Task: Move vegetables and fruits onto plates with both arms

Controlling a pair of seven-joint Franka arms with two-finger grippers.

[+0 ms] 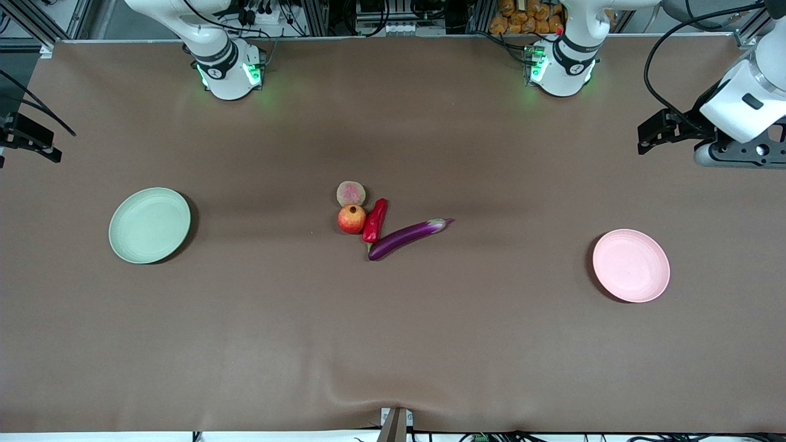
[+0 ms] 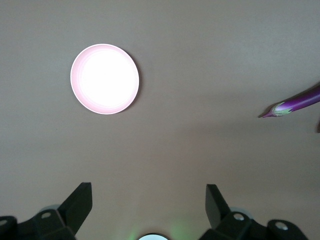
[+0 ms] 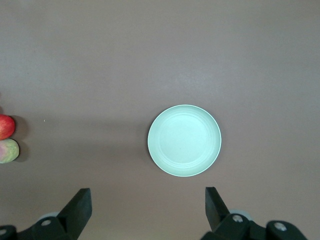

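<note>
Four items lie together mid-table: the tan-green fruit (image 1: pixel 351 193), the pomegranate (image 1: pixel 352 219) just nearer the camera, the red chili (image 1: pixel 374 220) beside them and the purple eggplant (image 1: pixel 405 238). The green plate (image 1: pixel 149 225) is bare toward the right arm's end; the pink plate (image 1: pixel 630 265) is bare toward the left arm's end. My left gripper (image 1: pixel 651 138) hangs high, open and empty; its wrist view (image 2: pixel 148 200) shows the pink plate (image 2: pixel 104 79) and the eggplant's stem end (image 2: pixel 295 104). My right gripper (image 1: pixel 37 144) hangs high, open and empty (image 3: pixel 148 202), over the green plate (image 3: pixel 184 140), with both fruits (image 3: pixel 4 126) at the edge.
A brown cloth (image 1: pixel 393 337) covers the table, with a ripple near a clamp (image 1: pixel 396 423) at the near edge. Cables hang by both arms' hands. Orange items (image 1: pixel 522 18) sit off the table by the left arm's base.
</note>
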